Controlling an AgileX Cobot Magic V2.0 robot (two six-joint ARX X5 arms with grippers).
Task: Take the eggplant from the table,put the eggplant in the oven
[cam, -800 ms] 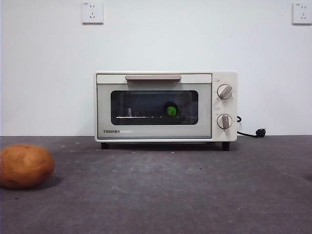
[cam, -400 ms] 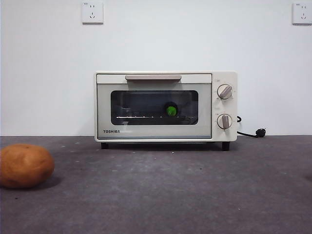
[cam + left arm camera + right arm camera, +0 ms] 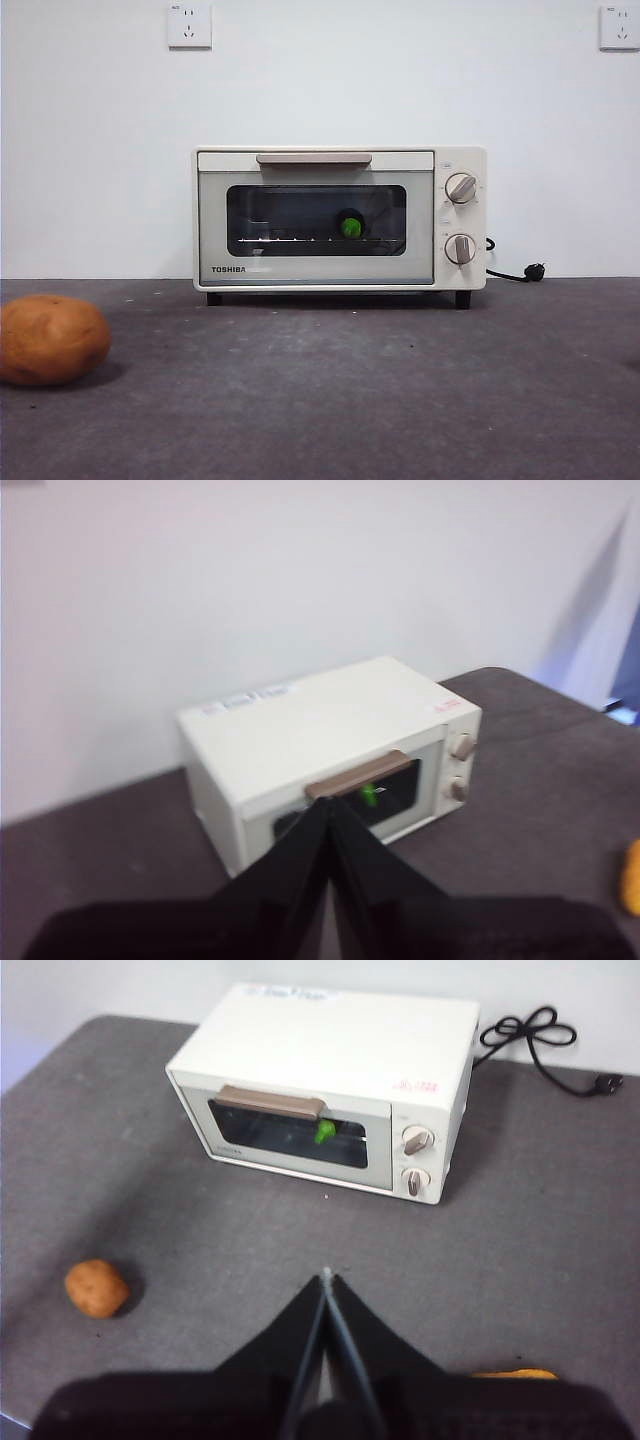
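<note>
Left gripper (image 3: 329,815): two matte black jaws are seen, wedge-shaped, broad at the base and tapered to thin tips, with a narrow seam between them. Right gripper (image 3: 326,1278): the same black, tapered form is recorded, with paler grey inner edges along the seam. No markings, screws or cables are discernible.

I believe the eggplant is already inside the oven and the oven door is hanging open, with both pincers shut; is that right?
Not quite: the oven door is closed, as the front view shows. The eggplant is indeed inside, behind the glass, and the left pincer and right pincer are both shut.
</note>
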